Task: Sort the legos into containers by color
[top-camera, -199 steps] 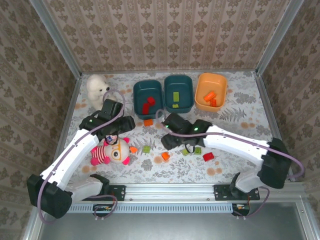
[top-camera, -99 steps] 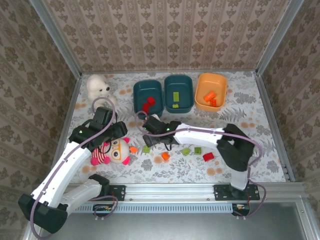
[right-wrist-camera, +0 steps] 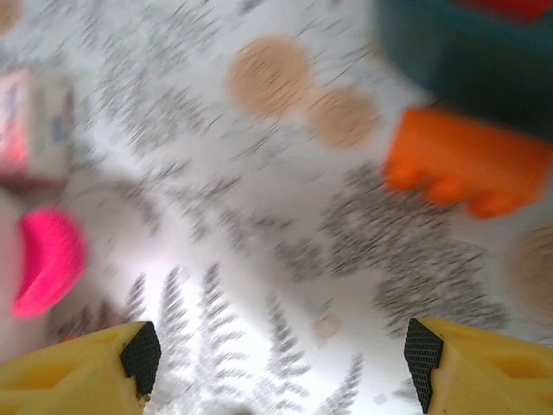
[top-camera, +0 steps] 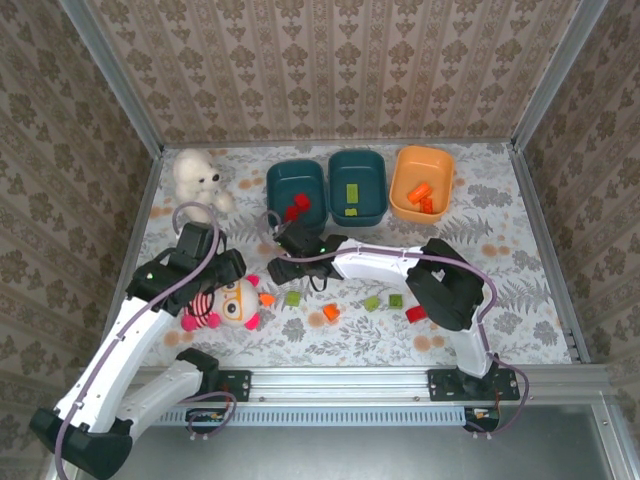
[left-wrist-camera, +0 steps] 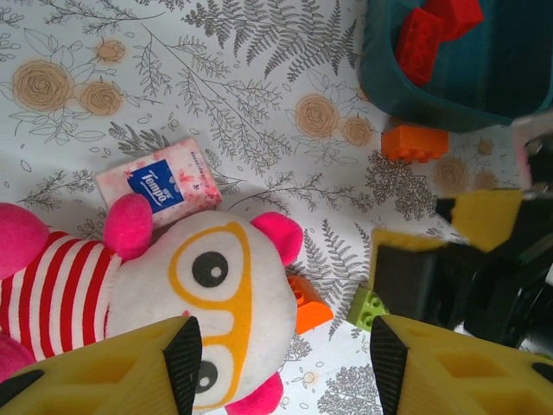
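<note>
My left gripper (left-wrist-camera: 281,363) (top-camera: 222,272) hangs open over the striped doll's face (left-wrist-camera: 199,294), holding nothing. My right gripper (right-wrist-camera: 282,359) (top-camera: 280,268) is open above bare tablecloth, just right of the doll; that view is blurred. An orange lego (right-wrist-camera: 467,160) (left-wrist-camera: 415,143) lies against the left teal tub (top-camera: 296,180), which holds red legos (top-camera: 297,207). The middle teal tub (top-camera: 372,180) holds a green lego (top-camera: 352,195), and the orange tub (top-camera: 440,170) holds orange ones (top-camera: 422,195). Loose legos lie on the table: orange (left-wrist-camera: 309,304) and green (left-wrist-camera: 367,307) beside the doll, orange (top-camera: 330,312), greens (top-camera: 371,302) (top-camera: 396,300), red (top-camera: 416,314).
A tissue pack (left-wrist-camera: 158,184) lies beside the doll's ear. A white plush bear (top-camera: 195,178) sits at the back left. Metal frame rails (top-camera: 535,230) and patterned walls bound the table. The right arm (top-camera: 380,262) stretches across the table's middle.
The right gripper has swept left from the table's middle to beside the doll, now covering the spot in front of the left tub. The left gripper has drawn back slightly to the left.
</note>
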Controlling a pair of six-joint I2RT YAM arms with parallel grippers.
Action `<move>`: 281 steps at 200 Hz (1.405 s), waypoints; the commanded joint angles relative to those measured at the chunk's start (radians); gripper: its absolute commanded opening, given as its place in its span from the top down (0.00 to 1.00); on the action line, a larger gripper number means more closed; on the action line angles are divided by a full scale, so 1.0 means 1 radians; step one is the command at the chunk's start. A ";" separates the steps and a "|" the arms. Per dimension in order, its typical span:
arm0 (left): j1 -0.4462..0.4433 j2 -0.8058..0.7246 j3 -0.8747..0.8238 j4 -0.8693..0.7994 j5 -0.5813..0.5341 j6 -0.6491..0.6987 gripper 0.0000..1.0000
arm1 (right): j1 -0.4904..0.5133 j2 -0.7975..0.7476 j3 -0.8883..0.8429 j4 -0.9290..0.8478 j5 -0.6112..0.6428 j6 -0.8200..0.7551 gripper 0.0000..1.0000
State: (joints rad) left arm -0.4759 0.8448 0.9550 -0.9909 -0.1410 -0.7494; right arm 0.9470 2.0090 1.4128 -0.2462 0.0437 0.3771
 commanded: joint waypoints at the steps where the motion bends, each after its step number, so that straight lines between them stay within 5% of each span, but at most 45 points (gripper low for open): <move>1: 0.007 -0.021 -0.003 -0.045 -0.026 -0.016 0.43 | 0.008 -0.058 -0.068 0.004 -0.223 -0.204 0.22; 61: 0.008 -0.002 0.003 -0.034 -0.021 -0.013 0.43 | 0.034 0.003 -0.002 -0.032 -0.353 -0.376 0.20; 168: 0.011 0.012 -0.007 -0.023 -0.009 -0.015 0.43 | 0.061 0.148 0.142 -0.090 -0.321 -0.344 0.22; 281: 0.013 0.024 -0.005 -0.015 0.002 -0.004 0.43 | 0.052 0.148 0.167 -0.107 -0.291 -0.291 0.64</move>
State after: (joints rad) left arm -0.4694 0.8696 0.9550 -1.0069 -0.1467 -0.7494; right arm 1.0035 2.1803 1.5604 -0.3233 -0.2657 0.0624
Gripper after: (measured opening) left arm 0.572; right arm 0.399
